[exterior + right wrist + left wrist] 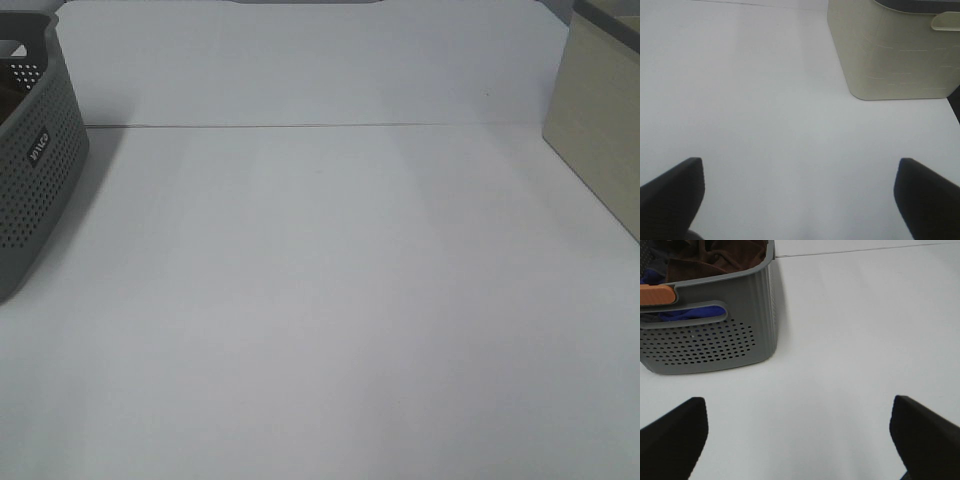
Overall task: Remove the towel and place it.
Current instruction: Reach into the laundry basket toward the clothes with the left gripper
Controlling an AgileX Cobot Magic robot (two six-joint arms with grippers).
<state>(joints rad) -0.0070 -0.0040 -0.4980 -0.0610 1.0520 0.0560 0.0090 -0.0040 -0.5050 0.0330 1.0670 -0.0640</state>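
The dark brown towel (715,257) lies bunched inside the grey perforated basket (715,345), seen in the left wrist view, with blue cloth (685,314) under it. In the exterior high view the basket's side (35,170) shows at the far left; a bit of the towel shows there. My left gripper (797,440) is open, over bare table short of the basket. My right gripper (799,200) is open and empty over bare table. Neither gripper shows in the exterior high view.
A cream bin (900,50) stands at the right side of the table and also shows in the exterior high view (600,130). An orange object (657,294) rests on the basket's rim. The white table (320,300) has a seam line across its back.
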